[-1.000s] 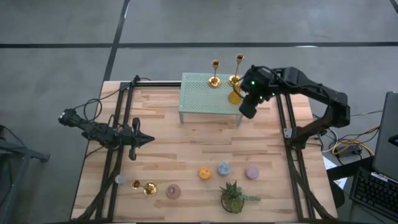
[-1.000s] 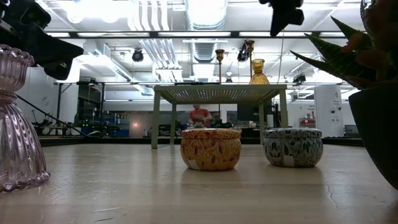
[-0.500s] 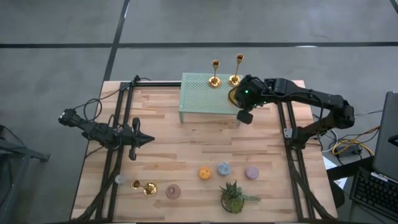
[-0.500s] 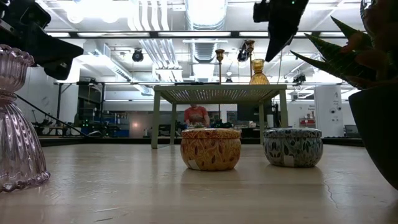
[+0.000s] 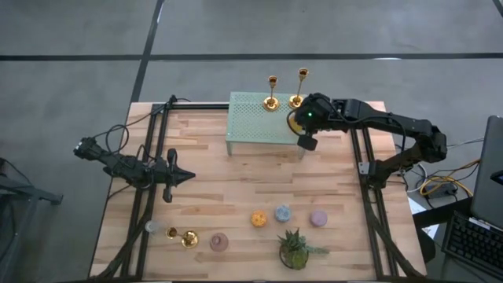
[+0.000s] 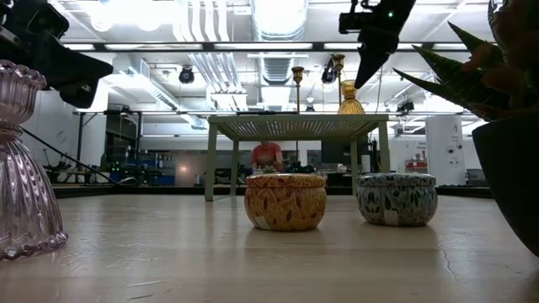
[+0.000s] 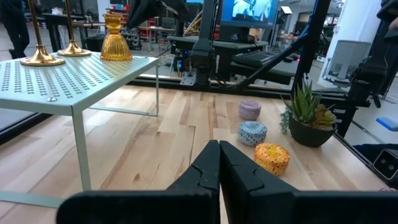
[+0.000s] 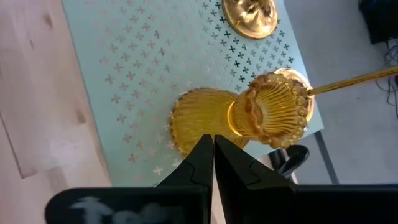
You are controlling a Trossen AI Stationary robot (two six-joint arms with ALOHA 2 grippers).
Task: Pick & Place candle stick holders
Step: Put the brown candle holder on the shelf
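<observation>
two gold candle stick holders (image 5: 284, 91) upright at the far edge of the pale green perforated stand (image 5: 251, 118), an amber ribbed glass holder (image 8: 249, 118) beside them. right gripper (image 8: 213, 152) above the amber piece, fingers pressed together, empty. left gripper (image 7: 219, 163) closed, low over the table's left. third gold holder (image 5: 187, 238) standing near the front edge.

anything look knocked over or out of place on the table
Nothing looks knocked over; one gold candle stick holder stands upright at the table's near left edge, beside the pink glass holder, while two others stand upright on the green perforated stand.
</observation>
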